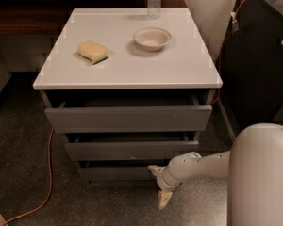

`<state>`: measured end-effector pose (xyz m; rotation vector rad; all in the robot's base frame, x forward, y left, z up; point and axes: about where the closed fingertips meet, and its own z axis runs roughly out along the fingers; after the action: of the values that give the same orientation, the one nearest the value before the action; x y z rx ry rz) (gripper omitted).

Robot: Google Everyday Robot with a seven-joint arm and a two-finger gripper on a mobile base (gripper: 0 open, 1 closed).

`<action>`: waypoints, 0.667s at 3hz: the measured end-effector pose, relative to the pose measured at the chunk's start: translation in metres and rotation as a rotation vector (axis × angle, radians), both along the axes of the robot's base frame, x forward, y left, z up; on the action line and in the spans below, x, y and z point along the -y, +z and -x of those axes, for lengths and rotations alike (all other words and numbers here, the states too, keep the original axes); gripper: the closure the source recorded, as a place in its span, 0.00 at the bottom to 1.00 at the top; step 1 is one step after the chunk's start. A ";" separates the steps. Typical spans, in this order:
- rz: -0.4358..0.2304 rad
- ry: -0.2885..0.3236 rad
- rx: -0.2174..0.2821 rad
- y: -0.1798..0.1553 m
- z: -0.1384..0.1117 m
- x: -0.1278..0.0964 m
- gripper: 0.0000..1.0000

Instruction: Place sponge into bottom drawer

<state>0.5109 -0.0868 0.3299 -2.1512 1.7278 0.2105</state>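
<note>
Looking at the desk (132, 67) from the front, I see the sponge (93, 52) lying on its white top, toward the left side and left of the bowl (152, 38); its long axis runs slantwise, from the desk's back left toward its front right. The end effector (159, 185) is down at the foot of the desk, close against the right part of the bottom drawer (115, 173); its fingers are spread wide and hold nothing, one tip at the drawer front, the other pointing at the floor (108, 206). So the sponge lies up and to the left of it, well apart, the whole height of the desk between them. The bottom drawer looks barely out, if at all; I'd judge the one arm must draw it open before going up for the sponge.
</note>
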 end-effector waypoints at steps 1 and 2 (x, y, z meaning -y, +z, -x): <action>-0.016 0.010 0.006 -0.036 -0.016 -0.002 0.00; -0.045 0.021 0.032 -0.063 -0.033 -0.008 0.00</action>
<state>0.5439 -0.0791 0.2671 -2.1301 1.6674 0.2176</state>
